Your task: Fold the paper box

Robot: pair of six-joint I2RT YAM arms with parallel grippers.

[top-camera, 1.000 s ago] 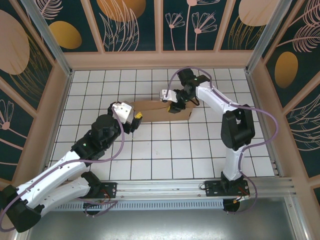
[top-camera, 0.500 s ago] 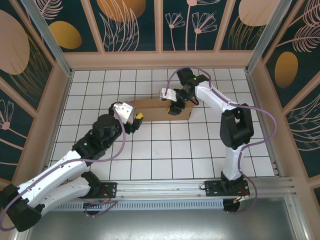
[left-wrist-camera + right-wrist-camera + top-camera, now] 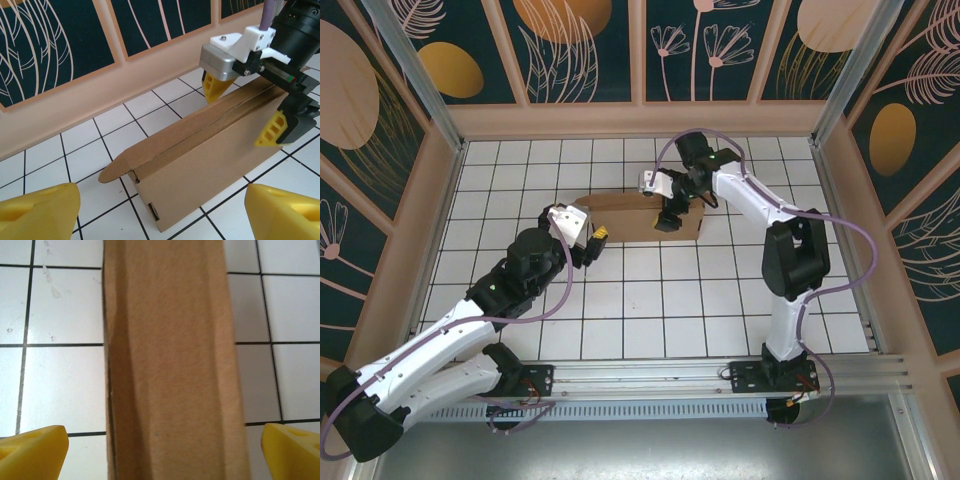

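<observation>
right claw (image 3: 666,210): we see it just spread apart, astride paper box (image 3: 200,155) (grip released) | left claw (image 3: 594,240): apart, empty, near box end | we judge flap (image 3: 117,170) there untucked

Nothing to read from where I'm standing; the paper box (image 3: 200,165) shows plain brown card on every face I can see, no print, no label; the wall panels (image 3: 570,40) carry leaf and flower drawings, not letters; the floor tiles (image 3: 650,300) show plain grid lines.
</observation>
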